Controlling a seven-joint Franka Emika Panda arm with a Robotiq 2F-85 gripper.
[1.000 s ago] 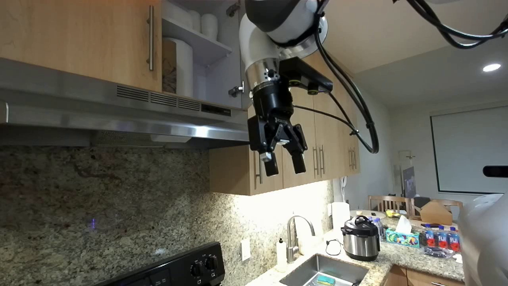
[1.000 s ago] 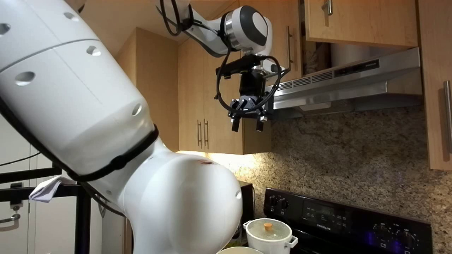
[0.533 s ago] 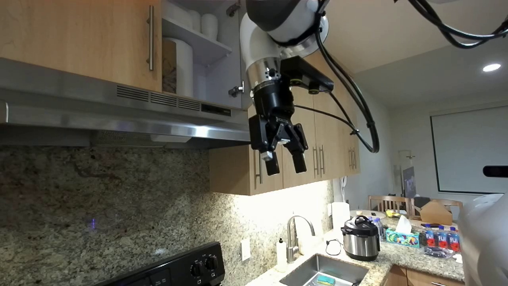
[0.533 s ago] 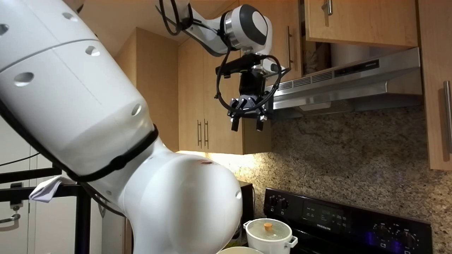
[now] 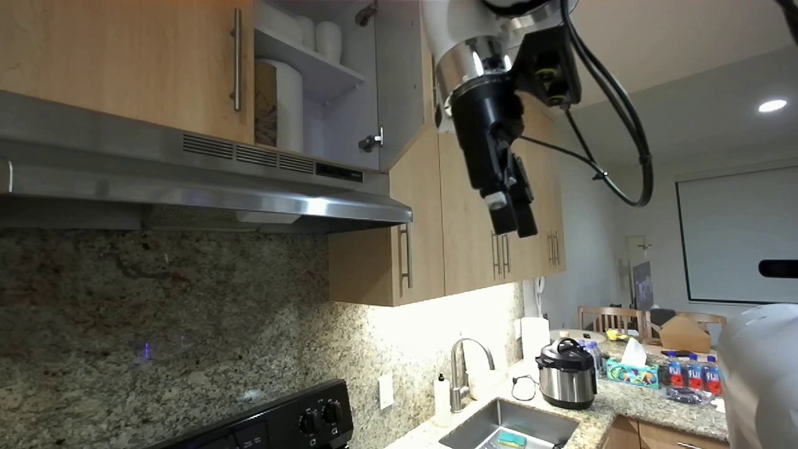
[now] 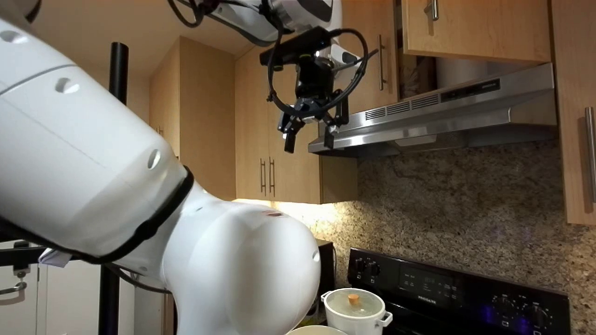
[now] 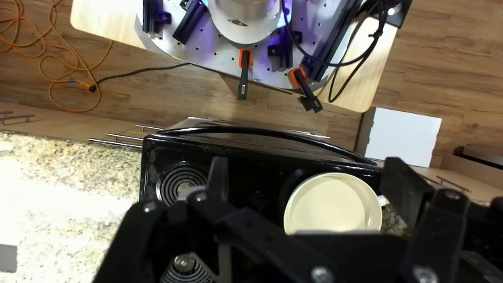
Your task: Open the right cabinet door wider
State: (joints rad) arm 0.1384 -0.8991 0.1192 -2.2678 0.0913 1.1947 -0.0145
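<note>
The right cabinet door (image 5: 399,87) is swung outward over the range hood. Its pale grey inner face shows in an exterior view. Its honey wood outer face (image 6: 475,30) and metal handle show in an exterior view, cut off by the top edge. My gripper (image 5: 515,223) hangs below and to the right of the door there. In an exterior view the gripper (image 6: 309,142) is below and to the left of the door, apart from it. The fingers are open and empty; the wrist view also shows this gripper (image 7: 306,169) with nothing between the fingertips. The door is out of the wrist view.
The steel hood (image 5: 249,181) juts out below the cabinet. The left cabinet door (image 5: 143,68) is shut. Wood wall cabinets (image 5: 474,206) stand beyond the gripper. A cream pan (image 7: 334,204) and a lidded white pot (image 6: 354,309) stand on the stove below.
My arm has risen and moved out from the hood, rightward in one exterior view and leftward in the other. The gripper has turned and uncovered the door's inner face. The door has not moved.
</note>
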